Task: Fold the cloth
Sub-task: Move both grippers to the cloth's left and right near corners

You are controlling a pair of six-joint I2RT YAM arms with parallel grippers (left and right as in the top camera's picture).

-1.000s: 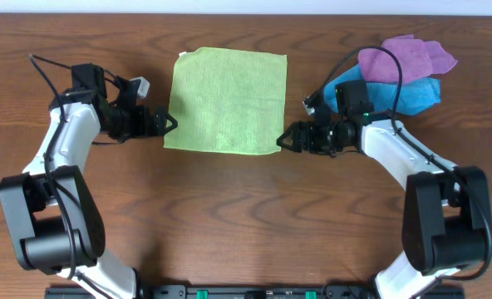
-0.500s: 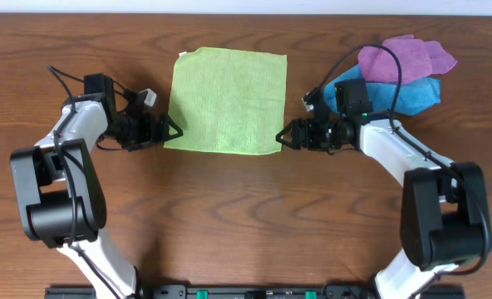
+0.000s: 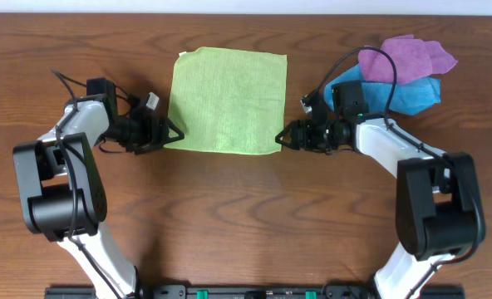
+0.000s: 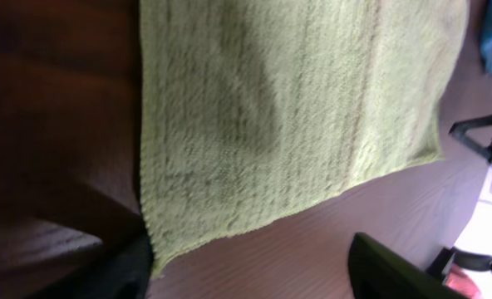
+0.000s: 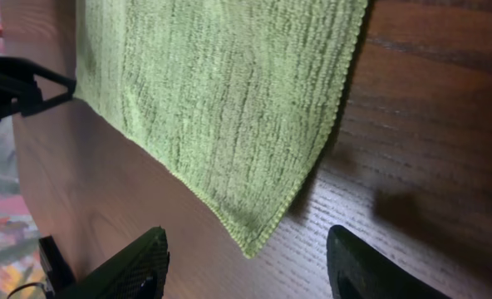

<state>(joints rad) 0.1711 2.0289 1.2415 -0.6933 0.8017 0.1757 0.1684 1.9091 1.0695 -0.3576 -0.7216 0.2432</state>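
The green cloth lies flat on the table — the left gripper and right gripper each sit at a front corner, jaws partly open.

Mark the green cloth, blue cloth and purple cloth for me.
green cloth [image 3: 228, 101], overhead view, centre of the flat cloth.
blue cloth [image 3: 410, 93], overhead view, its right half.
purple cloth [image 3: 420, 56], overhead view, middle of the bundle.
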